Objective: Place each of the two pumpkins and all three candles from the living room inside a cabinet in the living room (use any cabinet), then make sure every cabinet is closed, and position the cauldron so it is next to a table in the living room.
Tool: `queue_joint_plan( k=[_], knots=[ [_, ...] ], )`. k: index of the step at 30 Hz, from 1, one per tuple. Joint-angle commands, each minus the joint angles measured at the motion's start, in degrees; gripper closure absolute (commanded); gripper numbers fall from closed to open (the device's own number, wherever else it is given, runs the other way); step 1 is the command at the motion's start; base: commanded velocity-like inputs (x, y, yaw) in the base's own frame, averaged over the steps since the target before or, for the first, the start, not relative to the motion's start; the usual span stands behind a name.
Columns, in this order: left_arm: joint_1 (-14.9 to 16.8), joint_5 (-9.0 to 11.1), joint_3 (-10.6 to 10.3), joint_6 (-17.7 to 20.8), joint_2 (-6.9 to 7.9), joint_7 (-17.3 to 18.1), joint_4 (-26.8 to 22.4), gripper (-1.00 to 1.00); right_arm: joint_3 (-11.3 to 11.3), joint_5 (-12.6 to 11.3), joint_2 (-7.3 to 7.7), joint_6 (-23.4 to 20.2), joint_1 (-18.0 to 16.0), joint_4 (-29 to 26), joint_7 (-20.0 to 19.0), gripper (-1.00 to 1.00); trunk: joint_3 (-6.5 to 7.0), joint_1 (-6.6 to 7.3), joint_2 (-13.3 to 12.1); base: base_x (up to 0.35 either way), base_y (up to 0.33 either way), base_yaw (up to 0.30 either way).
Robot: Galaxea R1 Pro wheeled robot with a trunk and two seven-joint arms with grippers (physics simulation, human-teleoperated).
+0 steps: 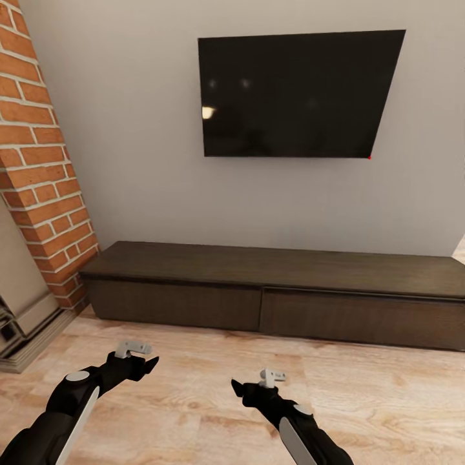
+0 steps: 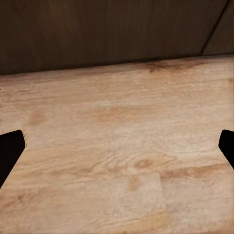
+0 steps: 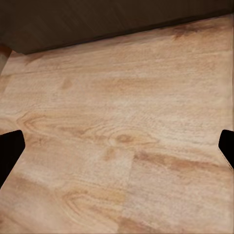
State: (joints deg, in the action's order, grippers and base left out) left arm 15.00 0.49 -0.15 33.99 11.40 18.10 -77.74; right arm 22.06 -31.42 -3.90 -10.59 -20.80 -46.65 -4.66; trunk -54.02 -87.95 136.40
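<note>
Empty wide-spread left claw [image 2: 117, 151] over floor [image 2: 122, 146]; overhead, closed cabinet [image 1: 271, 303] under television [image 1: 297, 93].

A dark television [image 1: 300, 93] hangs upper centre on a pale grey wall [image 1: 129, 129]; a brick column [image 1: 39, 161] stands at left; light wood floor [image 1: 194, 387] lies below.

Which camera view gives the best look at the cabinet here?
The head view: the cabinet appears nearly whole, low and dark brown under the wall TV, both fronts shut. The left wrist view catches just a strip of its dark front above the wooden floor; the right wrist view a thinner strip.
</note>
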Motion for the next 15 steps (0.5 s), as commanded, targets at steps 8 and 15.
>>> queue_joint_plan(
  k=[8, 15],
  knots=[
    [0.0, 0.0, 0.0, 0.2, 0.04, 0.1, 0.0, -1.0, 0.0, -0.2, -0.13, 2.8, 0.0, 2.6, -0.3, -1.0, -0.06, 0.01, 0.0, 0.001, 0.048, -0.002],
    [0.0, 0.0, 0.0, 0.2, 0.06, 0.1, 0.0, -1.0, 0.0, -0.1, -0.1, 3.1, 0.0, 1.9, -0.1, -1.0, -0.06, 0.01, 0.0, 0.0, 0.001, 0.0]
  ],
)
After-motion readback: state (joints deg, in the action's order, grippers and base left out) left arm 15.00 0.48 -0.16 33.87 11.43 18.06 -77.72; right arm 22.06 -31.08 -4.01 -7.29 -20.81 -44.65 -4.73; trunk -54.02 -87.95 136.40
